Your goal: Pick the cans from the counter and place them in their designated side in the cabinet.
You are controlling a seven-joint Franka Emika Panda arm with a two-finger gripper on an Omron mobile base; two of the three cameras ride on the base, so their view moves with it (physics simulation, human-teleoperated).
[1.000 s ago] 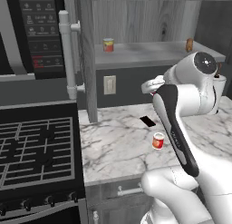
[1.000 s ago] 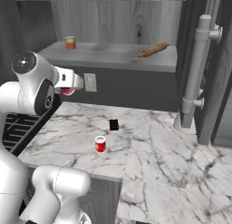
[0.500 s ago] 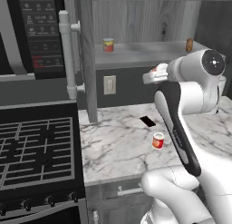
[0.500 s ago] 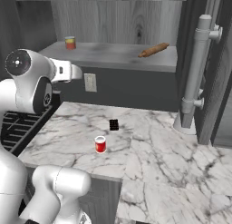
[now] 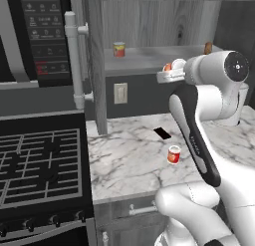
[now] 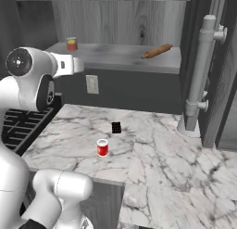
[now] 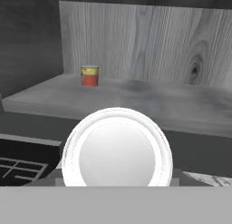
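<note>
Since a second ago your pincer [image 5: 169, 69] has risen to shelf [image 5: 149, 65] height at frame centre, clamped on a red can [image 5: 168, 67], ready for placing beside the banded can [image 5: 118, 49].

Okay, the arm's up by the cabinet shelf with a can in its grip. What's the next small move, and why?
Probably ease the hand forward over the shelf board before lowering. The jaws are shut on the pale-topped can, which hangs in front of the shelf's edge, not over it, so letting go here would likely drop it. The banded can stands far back, leaving room.
</note>
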